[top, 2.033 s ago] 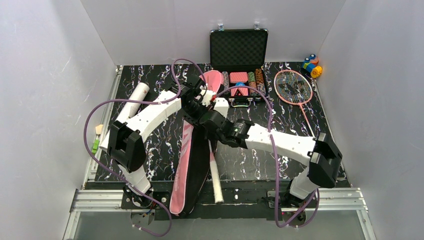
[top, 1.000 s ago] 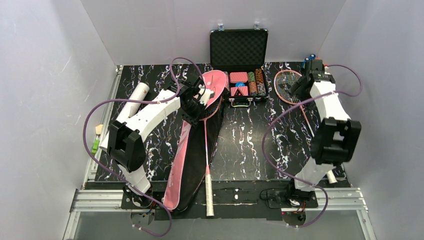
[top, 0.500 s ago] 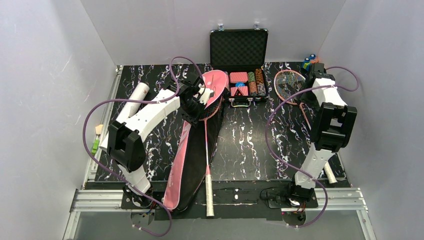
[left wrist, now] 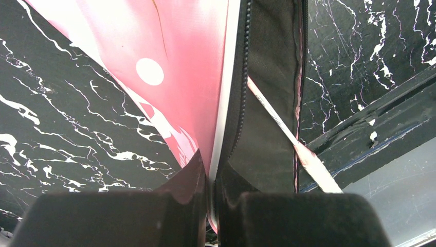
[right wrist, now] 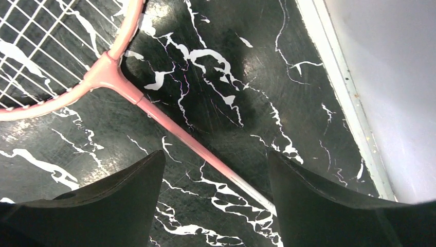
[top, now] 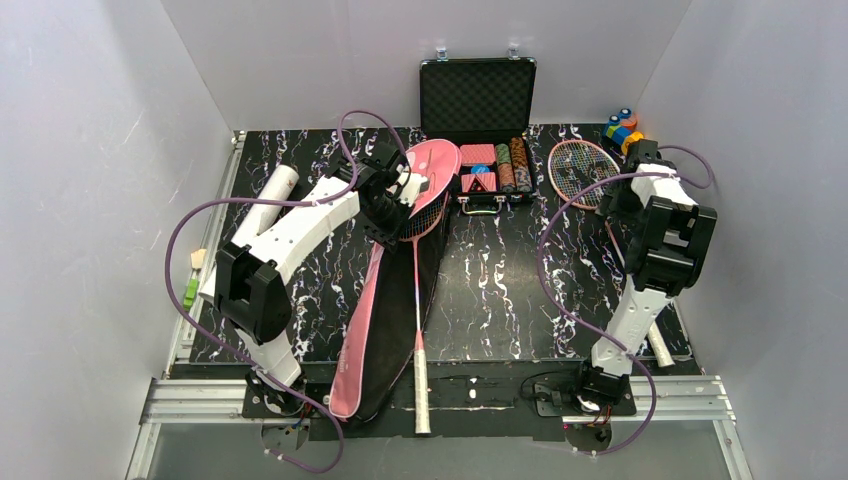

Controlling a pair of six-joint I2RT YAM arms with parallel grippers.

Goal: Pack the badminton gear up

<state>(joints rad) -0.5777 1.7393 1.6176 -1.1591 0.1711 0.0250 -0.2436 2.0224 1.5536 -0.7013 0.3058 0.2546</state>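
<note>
We see the left gripper [left wrist: 212, 198] clamped tight on the pink flap edge of the bag [left wrist: 169, 77]. The bag lies lengthwise left of centre on the table [top: 500, 290], one racket [left wrist: 272, 113] in its open black mouth, handle towards the near edge. At far right, the right gripper [right wrist: 215, 162] hangs spread wide, holding nothing, jaws straddling the second racket [right wrist: 110, 72] at its shaft just below the head, while the tube [top: 268, 200] lies at far left.
</note>
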